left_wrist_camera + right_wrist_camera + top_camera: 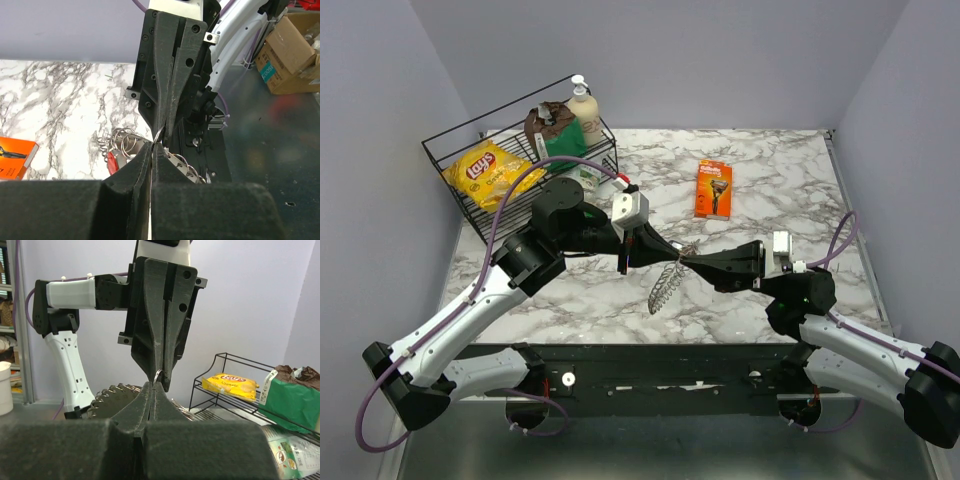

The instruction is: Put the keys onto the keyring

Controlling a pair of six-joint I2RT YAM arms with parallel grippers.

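Observation:
Both grippers meet tip to tip above the middle of the marble table. The left gripper (667,250) and the right gripper (688,260) are each shut on the thin silver keyring (678,254), held in the air. A fan of silvery pieces (663,287) hangs from it. In the left wrist view my shut gripper (152,145) pinches the ring wire (159,134); a red key head (113,162) and small rings show just left of it. In the right wrist view my shut gripper (154,385) pinches the same ring (158,374). Green and blue keys are out of view.
A black wire basket (445,152) at the back left holds a yellow Lay's bag (485,172), a brown bag, a green pack and a pump bottle (584,108). An orange razor pack (714,188) lies behind the grippers. Cardboard boxes (287,50) stand off the table.

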